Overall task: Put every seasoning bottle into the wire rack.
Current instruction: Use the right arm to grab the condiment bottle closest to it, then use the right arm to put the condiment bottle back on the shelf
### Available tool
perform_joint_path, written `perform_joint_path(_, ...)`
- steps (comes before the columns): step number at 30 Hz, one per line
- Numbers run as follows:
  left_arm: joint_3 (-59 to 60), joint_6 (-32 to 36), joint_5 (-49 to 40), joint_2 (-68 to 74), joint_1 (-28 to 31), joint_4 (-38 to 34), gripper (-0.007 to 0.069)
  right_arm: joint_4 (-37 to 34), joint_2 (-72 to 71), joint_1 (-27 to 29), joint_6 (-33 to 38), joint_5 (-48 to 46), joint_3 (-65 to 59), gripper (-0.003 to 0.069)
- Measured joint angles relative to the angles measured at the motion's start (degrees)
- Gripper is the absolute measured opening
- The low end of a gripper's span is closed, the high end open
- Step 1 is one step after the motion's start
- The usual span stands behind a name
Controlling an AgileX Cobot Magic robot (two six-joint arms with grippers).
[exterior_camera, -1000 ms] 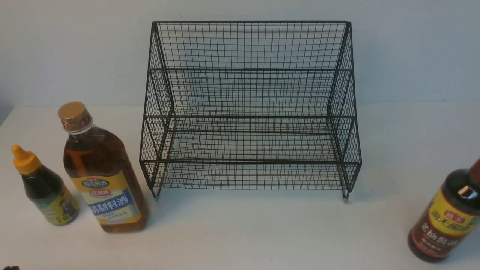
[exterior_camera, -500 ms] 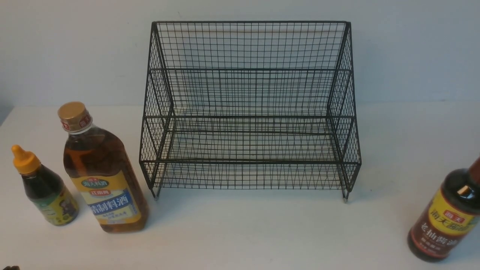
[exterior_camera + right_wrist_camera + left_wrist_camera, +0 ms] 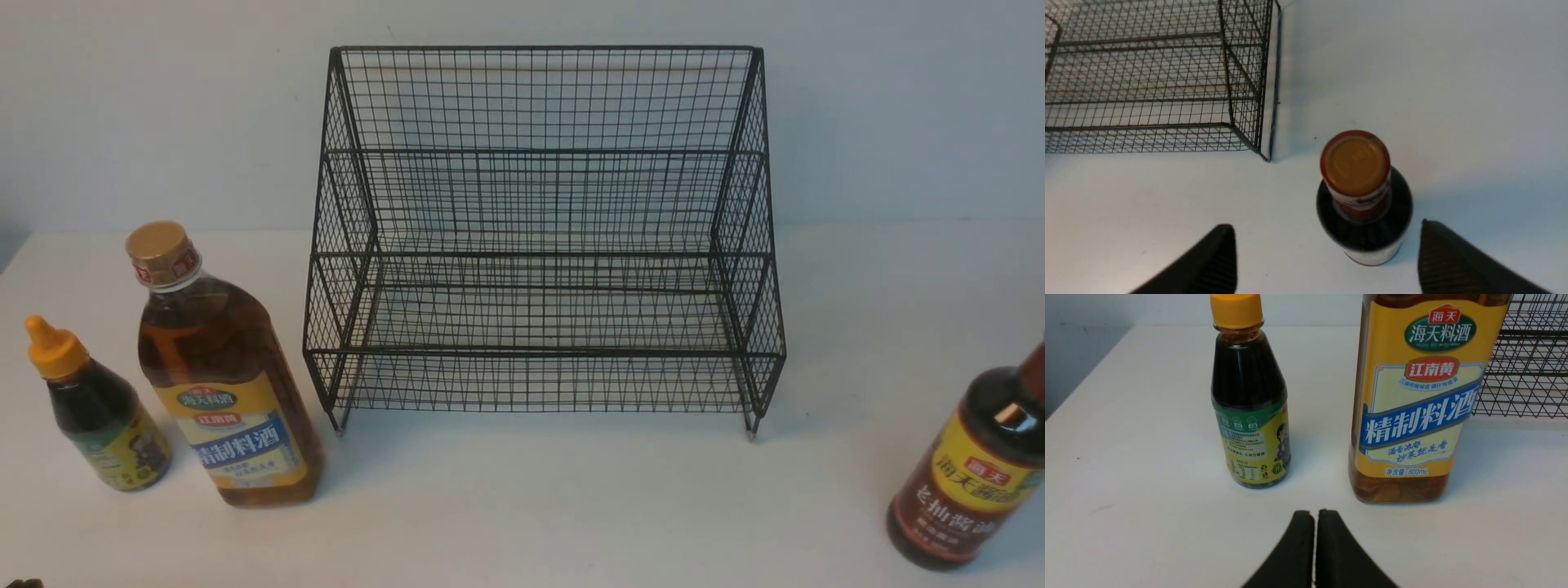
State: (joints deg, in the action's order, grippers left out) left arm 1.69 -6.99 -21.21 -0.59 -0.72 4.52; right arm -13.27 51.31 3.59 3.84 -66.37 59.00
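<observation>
The black wire rack (image 3: pixel 539 351) stands at the table's middle back with both tiers bare. Left of it stand the large amber bottle (image 3: pixel 224 392) with a gold cap and the small dark bottle (image 3: pixel 106 416) with an orange nozzle. The tall dark bottle (image 3: pixel 971 474) stands at the right edge. In the left wrist view my left gripper (image 3: pixel 1314 512) is shut and holds nothing, just short of the small bottle (image 3: pixel 1249 412) and the large one (image 3: pixel 1412 404). My right gripper (image 3: pixel 1326 226) is open above the tall bottle (image 3: pixel 1355 163), which stands between the fingers without touching them.
The rack's right front corner (image 3: pixel 1267 157) is a short way from the tall bottle. A pale wall rises behind the rack. The white table (image 3: pixel 539 506) runs bare in front of the rack between the bottles. Neither arm shows in the front view.
</observation>
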Motion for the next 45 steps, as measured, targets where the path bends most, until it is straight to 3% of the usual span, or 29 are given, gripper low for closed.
perform_joint_path(5, 0.0, 0.0, 0.0, 0.0, 0.0, 0.0, -0.0005, -0.2, 5.8, 0.0, 1.7, 4.4, 0.0, 0.0683)
perform_joint_path(15, 0.0, 0.0, 0.0, 0.0, 0.0, 0.0, -0.0005, 0.7, 16.6, 0.0, 4.2, 6.3, 0.0, 0.0685)
perform_joint_path(20, 0.0, 0.0, 0.0, 0.0, 0.0, 0.0, -0.0005, 0.7, 19.8, 0.0, 5.6, 6.3, 0.0, 0.0598)
perform_joint_path(23, 0.0, 0.0, 0.0, 0.0, 0.0, 0.0, -0.0005, 0.8, 20.1, 0.0, 6.1, 6.0, 0.0, 0.0418)
perform_joint_path(24, 0.0, 0.0, 0.0, 0.0, 0.0, 0.0, -0.0005, 0.8, 20.1, 0.0, 6.2, 6.0, 0.0, 0.0406)
perform_joint_path(26, 0.0, 0.0, 0.0, 0.0, 0.0, 0.0, -0.0005, 1.4, 19.9, 0.0, 6.5, 5.6, 0.0, 0.0290)
perform_joint_path(27, 0.0, 0.0, 0.0, 0.0, 0.0, 0.0, -0.0005, 3.0, 19.5, 0.1, 6.8, 5.7, 0.1, 0.0265)
perform_joint_path(33, 0.0, 0.0, 0.0, 0.0, 0.0, 0.0, -0.0005, 5.9, 16.9, 0.1, 5.7, -2.1, 2.5, 0.0266)
perform_joint_path(38, 0.0, 0.0, 0.0, 0.0, 0.0, 0.0, -0.0005, 4.4, 14.6, 0.1, 5.2, -9.9, 14.6, 0.0266)
perform_joint_path(45, 0.0, 0.0, 0.0, 0.0, 0.0, 0.0, -0.0005, -12.3, 17.2, -2.1, 10.3, -8.6, 37.0, 0.0266)
